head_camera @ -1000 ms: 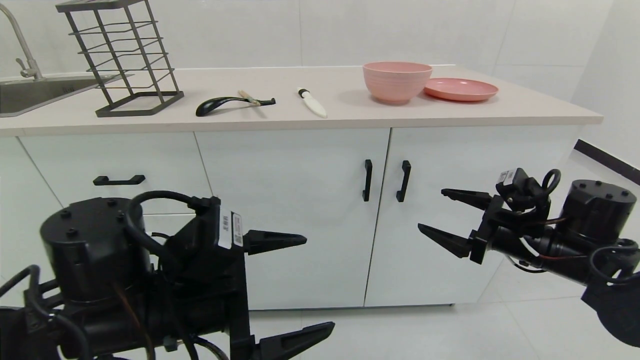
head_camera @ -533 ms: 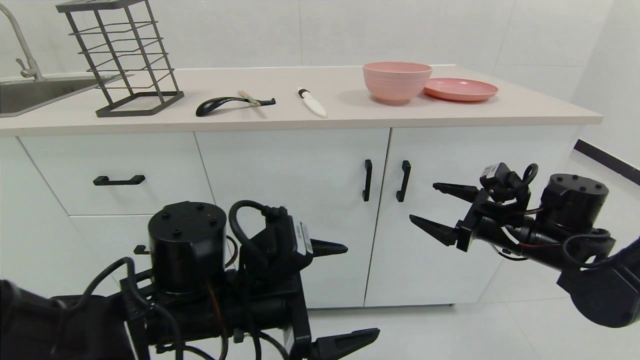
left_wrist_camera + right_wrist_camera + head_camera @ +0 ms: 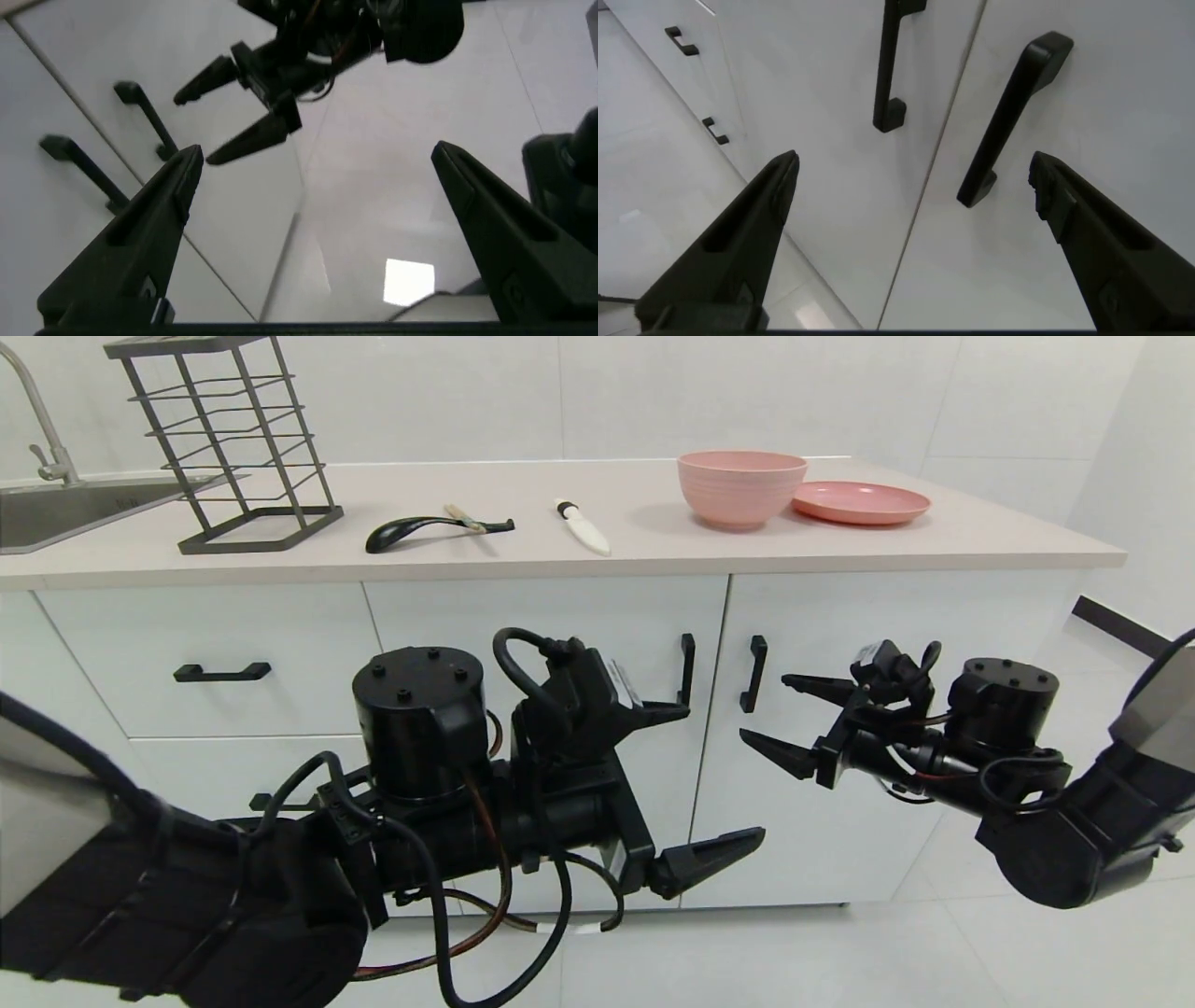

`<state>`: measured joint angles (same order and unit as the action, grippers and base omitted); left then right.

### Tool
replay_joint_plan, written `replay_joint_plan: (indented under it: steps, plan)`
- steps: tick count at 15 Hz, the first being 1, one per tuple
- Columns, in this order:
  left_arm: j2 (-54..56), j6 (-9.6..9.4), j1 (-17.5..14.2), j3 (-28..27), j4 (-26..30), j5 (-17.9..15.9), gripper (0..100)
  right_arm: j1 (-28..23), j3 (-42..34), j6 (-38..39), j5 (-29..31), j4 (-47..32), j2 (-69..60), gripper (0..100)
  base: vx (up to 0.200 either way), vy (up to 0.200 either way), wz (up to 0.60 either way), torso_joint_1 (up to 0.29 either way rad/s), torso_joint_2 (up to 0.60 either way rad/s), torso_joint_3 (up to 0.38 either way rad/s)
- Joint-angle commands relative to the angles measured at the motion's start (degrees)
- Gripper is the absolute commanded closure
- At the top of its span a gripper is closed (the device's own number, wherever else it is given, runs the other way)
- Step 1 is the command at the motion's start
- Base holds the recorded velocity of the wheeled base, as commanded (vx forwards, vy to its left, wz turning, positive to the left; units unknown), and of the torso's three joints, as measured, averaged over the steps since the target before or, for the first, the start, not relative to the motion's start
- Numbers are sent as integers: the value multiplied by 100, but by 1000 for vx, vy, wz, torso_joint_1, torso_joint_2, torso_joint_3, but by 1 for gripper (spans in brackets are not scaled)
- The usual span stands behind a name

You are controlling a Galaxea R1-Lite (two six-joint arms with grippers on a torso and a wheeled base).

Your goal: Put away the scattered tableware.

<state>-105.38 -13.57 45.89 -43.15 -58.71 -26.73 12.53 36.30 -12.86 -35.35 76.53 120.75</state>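
Note:
On the counter (image 3: 1008,546) lie a black spoon (image 3: 411,531), a wooden utensil (image 3: 464,518) across its handle, and a white knife (image 3: 583,527). Further right stand a pink bowl (image 3: 740,488) and a pink plate (image 3: 860,502). A black wire dish rack (image 3: 229,439) stands at the left. Both grippers are held well above counter height, in front of the cabinet doors. My left gripper (image 3: 724,773) (image 3: 313,154) is open and empty. My right gripper (image 3: 764,709) (image 3: 913,161) is open and empty, close to the two door handles (image 3: 1008,121) in the head view; it is also in the left wrist view (image 3: 192,129).
A sink (image 3: 56,509) with a faucet (image 3: 37,415) sits at the counter's far left. Two vertical door handles (image 3: 752,674) mark the cabinet's middle, and a drawer handle (image 3: 221,672) lies to the left. White floor tiles spread below and to the right.
My left arm has swung right, its open fingers now before the cabinet doors. My right arm has shifted left toward the door handles. The tableware has not moved.

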Motion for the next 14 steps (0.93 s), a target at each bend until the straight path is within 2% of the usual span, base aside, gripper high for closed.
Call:
replay_joint_plan:
  steps: [1,3,6,14]
  plan:
    - [-238,-5,-1,-141,-70,-42,0,12,202,-6,-16,2,204,0,0,0,0,0,0,0]
    - [-335,-5,8,-167,-299,-86,0,21,298,3,-16,2,327,0,0,0,0,0,0,0]
    - [-387,-5,70,-185,-466,-702,0,30,536,20,-16,2,423,0,0,0,0,0,0,0]
    - [-704,-49,8,-193,-958,-702,0,285,958,64,-16,2,687,0,0,0,0,0,0,0]
